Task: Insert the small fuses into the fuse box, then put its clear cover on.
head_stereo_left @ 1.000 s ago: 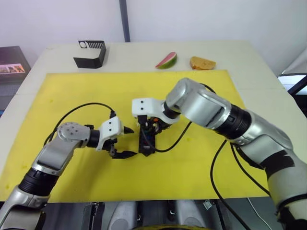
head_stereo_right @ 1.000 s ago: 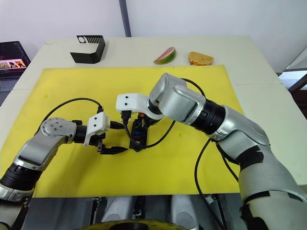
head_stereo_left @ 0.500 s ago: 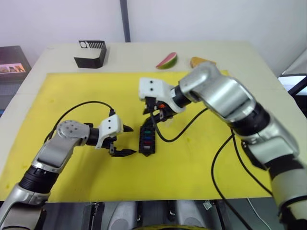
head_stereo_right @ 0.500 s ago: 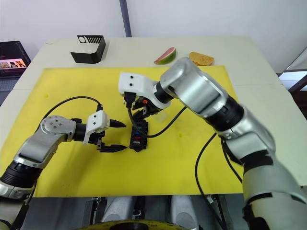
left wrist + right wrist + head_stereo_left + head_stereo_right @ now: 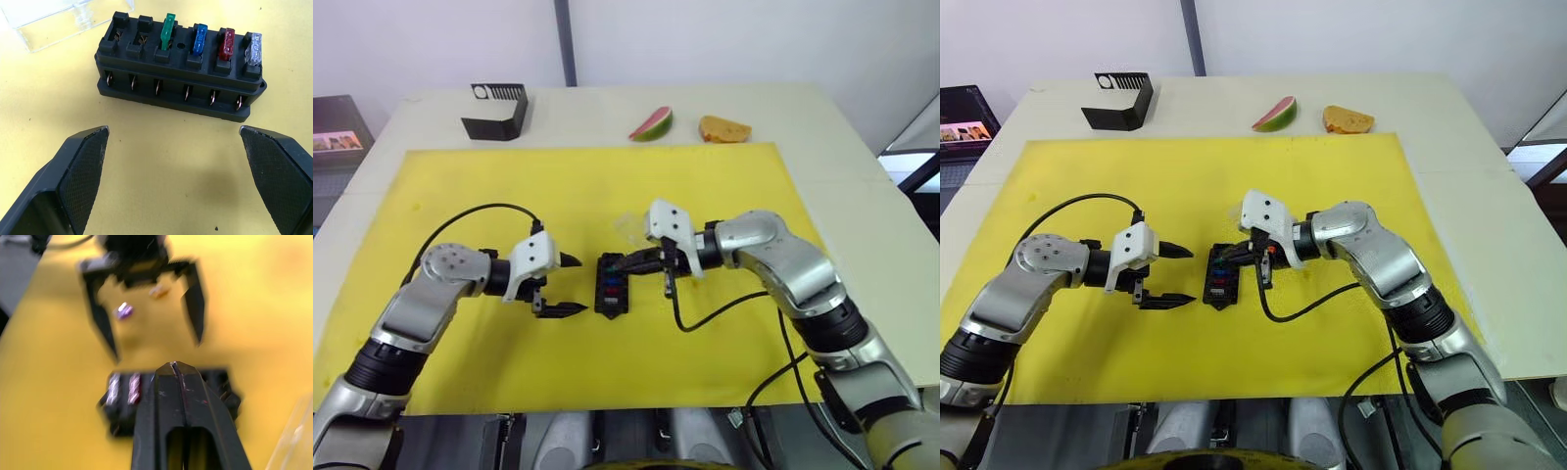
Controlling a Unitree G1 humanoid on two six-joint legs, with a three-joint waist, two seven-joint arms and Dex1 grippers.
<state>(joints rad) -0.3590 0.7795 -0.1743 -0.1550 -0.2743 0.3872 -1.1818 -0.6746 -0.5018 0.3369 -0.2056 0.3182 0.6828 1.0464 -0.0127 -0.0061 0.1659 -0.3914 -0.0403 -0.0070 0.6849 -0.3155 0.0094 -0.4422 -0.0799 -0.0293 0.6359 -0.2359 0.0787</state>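
Note:
The black fuse box [image 5: 612, 289] lies on the yellow mat [image 5: 460, 196] between my two grippers. Its single row holds green [image 5: 167, 30], blue [image 5: 199, 38], red [image 5: 227, 43] and grey fuses [image 5: 253, 48]; two slots at one end look empty. My left gripper [image 5: 579, 285] stands open just left of the box, touching nothing. From the right, my right gripper [image 5: 625, 261] is shut with nothing visible in it, its tip over the box's far end. A loose purple fuse [image 5: 123, 310] lies on the mat by the left gripper. The clear cover [image 5: 63, 19] rests just behind the box.
A larger black slotted stand [image 5: 497, 110] sits at the table's back left. A watermelon slice [image 5: 652, 123] and a piece of bread [image 5: 724, 128] lie beyond the mat's far edge. Black cables loop from both wrists over the mat.
My right arm has swung down from over the box to its right side, so the shut gripper now reaches the box low from the right. The left gripper has barely moved.

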